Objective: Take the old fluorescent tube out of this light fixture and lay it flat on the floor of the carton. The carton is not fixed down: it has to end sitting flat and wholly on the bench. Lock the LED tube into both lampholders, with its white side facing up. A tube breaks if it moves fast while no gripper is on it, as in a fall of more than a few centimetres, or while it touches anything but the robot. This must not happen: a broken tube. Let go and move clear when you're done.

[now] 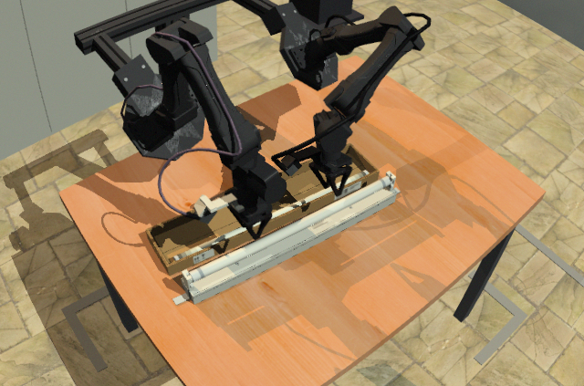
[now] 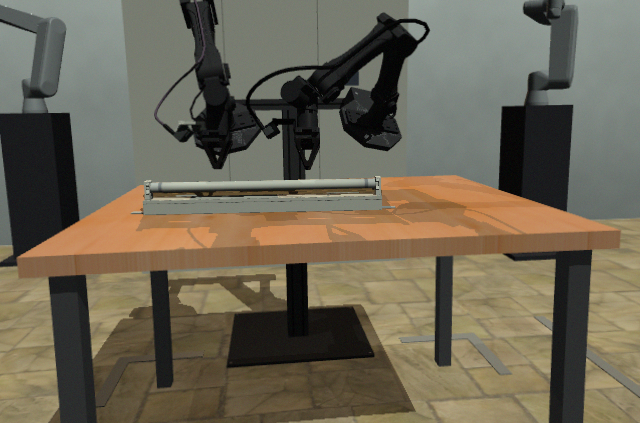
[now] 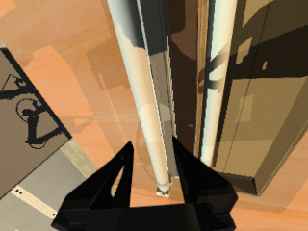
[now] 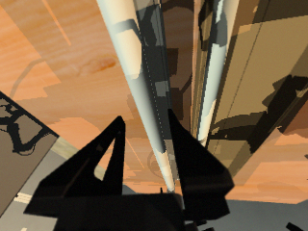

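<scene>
A white tube (image 1: 283, 233) (image 2: 263, 184) (image 3: 144, 106) (image 4: 124, 53) spans the fixture (image 1: 292, 246) (image 2: 263, 205), its ends at the two lampholders (image 1: 187, 280) (image 2: 377, 184). Locking cannot be told. Another pale tube (image 1: 231, 234) (image 3: 215, 106) lies lengthwise inside the carton (image 1: 182, 267) (image 3: 245, 154), near its fixture-side wall. The carton looks flat on the bench. My left gripper (image 1: 339, 193) (image 2: 308, 168) (image 3: 152, 142) is open and empty, a little above the fixture's tube. My right gripper (image 1: 255, 236) (image 2: 218, 167) (image 4: 144, 116) is also open and empty above that tube.
The carton stands close behind the fixture, with a narrow gap between them. Both forearms and wrist cameras hang over the carton. The bench (image 1: 448, 231) (image 2: 465, 216) extends beyond both fixture ends. The arms' mounting beam (image 1: 164, 6) is behind.
</scene>
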`<state>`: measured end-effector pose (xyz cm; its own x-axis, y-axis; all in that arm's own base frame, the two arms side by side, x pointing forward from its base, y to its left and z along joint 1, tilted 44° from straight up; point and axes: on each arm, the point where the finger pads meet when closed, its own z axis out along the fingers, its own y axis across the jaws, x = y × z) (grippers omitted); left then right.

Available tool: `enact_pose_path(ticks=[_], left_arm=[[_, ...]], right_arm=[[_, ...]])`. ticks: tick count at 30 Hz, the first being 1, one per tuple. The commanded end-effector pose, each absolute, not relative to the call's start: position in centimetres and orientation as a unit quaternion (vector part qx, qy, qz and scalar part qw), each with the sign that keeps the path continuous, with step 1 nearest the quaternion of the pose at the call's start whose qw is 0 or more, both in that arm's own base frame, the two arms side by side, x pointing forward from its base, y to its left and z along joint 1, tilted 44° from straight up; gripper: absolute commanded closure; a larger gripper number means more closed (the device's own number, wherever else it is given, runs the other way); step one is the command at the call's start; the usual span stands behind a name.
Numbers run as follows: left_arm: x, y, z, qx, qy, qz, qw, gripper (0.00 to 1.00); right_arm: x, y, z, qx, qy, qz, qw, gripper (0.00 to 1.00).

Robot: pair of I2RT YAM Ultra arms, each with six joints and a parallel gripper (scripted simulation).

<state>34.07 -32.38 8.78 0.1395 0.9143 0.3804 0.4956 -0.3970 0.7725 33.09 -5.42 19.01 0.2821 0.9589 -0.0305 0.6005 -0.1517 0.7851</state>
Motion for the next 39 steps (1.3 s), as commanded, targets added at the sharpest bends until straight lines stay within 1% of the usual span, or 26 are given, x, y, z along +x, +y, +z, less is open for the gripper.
enact_pose_path(ticks=[1, 2, 4, 5, 8, 9, 11, 13, 19, 25, 39], left_arm=[[33.1, -34.1, 10.0, 0.715, 0.492, 0.422, 0.261, 0.51], [32.5, -32.8, 8.3, 0.728, 0.484, 0.423, 0.239, 0.51], [32.7, -32.5, 8.7, 0.724, 0.487, 0.423, 0.243, 0.51], [33.4, -32.0, 8.5, 0.724, 0.488, 0.427, 0.234, 0.51], [32.8, -32.8, 8.6, 0.725, 0.487, 0.423, 0.242, 0.51], [33.7, -32.5, 8.8, 0.720, 0.489, 0.426, 0.247, 0.51], [33.1, -33.1, 9.1, 0.722, 0.489, 0.422, 0.248, 0.51], [33.1, -33.7, 9.5, 0.720, 0.489, 0.421, 0.255, 0.51], [33.4, -33.7, 9.5, 0.719, 0.490, 0.422, 0.254, 0.51], [33.5, -33.7, 9.4, 0.719, 0.491, 0.422, 0.253, 0.51], [32.7, -32.6, 7.7, 0.730, 0.483, 0.424, 0.232, 0.51]], right_arm=[[33.0, -5.4, 20.0, 0.718, 0.540, 0.247, 0.364, 0.51], [32.8, -5.4, 18.7, 0.722, 0.546, 0.235, 0.354, 0.51], [32.2, -6.1, 16.8, 0.733, 0.547, 0.215, 0.343, 0.51], [32.2, -6.2, 17.7, 0.730, 0.541, 0.224, 0.352, 0.51], [32.5, -6.2, 18.3, 0.730, 0.538, 0.228, 0.355, 0.51], [32.8, -6.0, 18.8, 0.723, 0.543, 0.232, 0.359, 0.51], [33.1, -6.3, 19.3, 0.723, 0.540, 0.233, 0.362, 0.51], [32.8, -5.3, 18.9, 0.719, 0.548, 0.238, 0.357, 0.51], [33.3, -6.1, 19.3, 0.723, 0.542, 0.233, 0.361, 0.51], [32.2, -6.1, 18.7, 0.722, 0.542, 0.233, 0.361, 0.51], [33.2, -5.7, 19.5, 0.715, 0.542, 0.245, 0.366, 0.51]])
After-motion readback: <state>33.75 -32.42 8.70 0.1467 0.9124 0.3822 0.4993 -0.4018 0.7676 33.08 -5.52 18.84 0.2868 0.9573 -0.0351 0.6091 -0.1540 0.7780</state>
